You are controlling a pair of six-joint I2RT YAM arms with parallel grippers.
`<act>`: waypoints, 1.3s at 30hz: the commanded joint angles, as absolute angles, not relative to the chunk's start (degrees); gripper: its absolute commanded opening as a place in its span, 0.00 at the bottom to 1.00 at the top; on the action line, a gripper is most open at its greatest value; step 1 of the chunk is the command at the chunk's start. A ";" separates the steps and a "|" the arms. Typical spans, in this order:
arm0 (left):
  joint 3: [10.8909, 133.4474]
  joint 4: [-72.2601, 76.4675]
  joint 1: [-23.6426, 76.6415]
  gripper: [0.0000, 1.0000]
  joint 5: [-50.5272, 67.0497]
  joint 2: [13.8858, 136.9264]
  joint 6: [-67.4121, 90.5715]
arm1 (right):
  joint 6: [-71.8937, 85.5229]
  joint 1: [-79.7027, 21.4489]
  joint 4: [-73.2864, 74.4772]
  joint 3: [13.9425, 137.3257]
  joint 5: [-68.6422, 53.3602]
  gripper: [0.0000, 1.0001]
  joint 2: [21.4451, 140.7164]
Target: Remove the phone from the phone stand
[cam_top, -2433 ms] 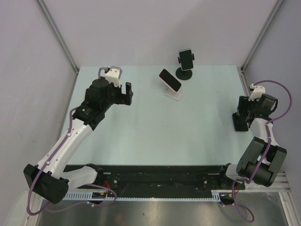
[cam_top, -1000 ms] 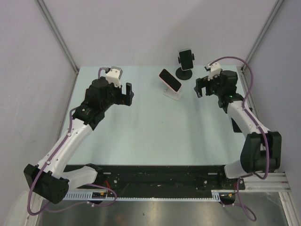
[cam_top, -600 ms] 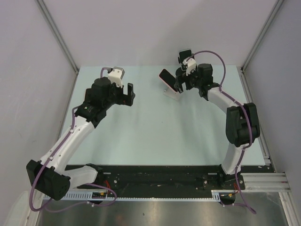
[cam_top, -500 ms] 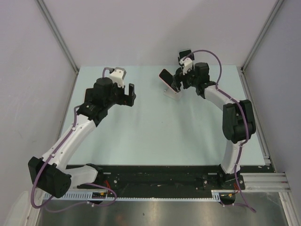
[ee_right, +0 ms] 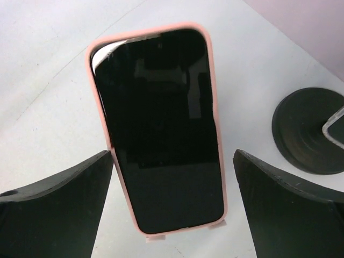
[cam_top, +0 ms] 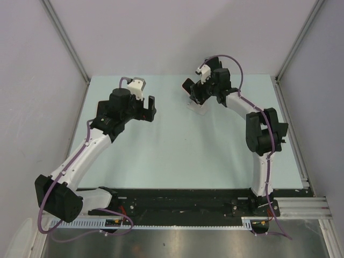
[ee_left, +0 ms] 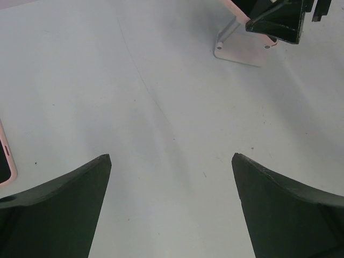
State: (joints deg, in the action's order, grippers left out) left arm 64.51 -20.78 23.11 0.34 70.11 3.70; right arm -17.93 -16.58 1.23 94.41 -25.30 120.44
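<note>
Pink casing frames the phone (ee_right: 158,123), whose dark screen faces the right wrist camera and leans back on the white phone stand (cam_top: 198,106). The stand sits near the far edge of the pale green table (cam_top: 177,161), a little right of the middle of that edge. The phone rests tilted on it. Only a sliver of the stand shows below the case in the right wrist view.

The right gripper (ee_right: 172,155) is at the phone with its pincer spread wide. One black finger (ee_right: 59,199) shows to each side of the case, about level with the lower half of the screen. Whether either finger touches the case cannot be told. From above, the right arm (cam_top: 260,129) reaches up the right half of the table and bends in over the stand, covering much of the phone.

Just beside the phone, toward the far edge, sits a round black base (ee_right: 307,130) of another stand.

The left gripper (cam_top: 150,106) hangs over the left half of the table, nearer the far edge than the near one and apart from the stand. Its pincer is spread too. Between its fingers (ee_left: 59,209) the left wrist view shows bare table, with the stand's white foot further off. At that view's left border a pink-rimmed dark object (ee_left: 4,161) lies flat on the table, but too little shows to name it.
</note>
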 commanded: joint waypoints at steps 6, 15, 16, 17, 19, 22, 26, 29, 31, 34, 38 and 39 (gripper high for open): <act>66.45 -20.92 22.76 1.00 2.11 70.14 3.87 | -19.25 -16.26 5.54 95.89 -28.21 1.00 121.82; 66.45 -21.01 22.76 1.00 2.29 69.96 3.78 | -19.42 -15.56 6.15 94.75 -28.13 0.96 121.99; 66.53 -21.01 22.76 1.00 2.20 69.87 3.87 | -19.51 -15.64 6.33 94.92 -28.13 0.95 122.08; 66.45 -21.01 22.76 1.00 2.28 69.87 3.87 | -19.69 -15.64 6.50 95.01 -28.04 0.94 122.17; 66.45 -21.01 22.76 1.00 2.37 69.96 3.87 | -20.21 -15.82 6.77 95.10 -27.42 0.91 122.34; 66.45 -21.01 22.76 1.00 2.63 69.96 4.04 | -20.83 -16.35 7.12 95.19 -26.63 0.89 122.34; 66.45 -21.01 22.76 1.00 2.81 69.87 4.04 | -22.06 -17.05 7.91 95.80 -24.88 0.85 122.69; 66.53 -21.01 22.76 1.00 2.64 69.61 4.04 | -22.06 -17.31 8.09 96.15 -24.52 0.73 122.70; 66.53 -21.01 22.76 1.00 2.72 69.52 4.13 | -21.97 -17.75 8.17 96.24 -24.08 0.59 122.17; 66.62 -20.92 22.76 1.00 2.99 69.35 4.22 | -21.62 -18.10 7.91 95.54 -23.38 0.45 120.33; 66.62 -20.83 22.76 1.00 3.43 69.08 4.39 | -19.17 -18.19 5.37 92.73 -23.20 0.31 116.81; 66.53 -20.92 22.76 1.00 3.43 69.08 4.31 | -17.86 -18.11 3.71 91.85 -23.03 0.29 115.24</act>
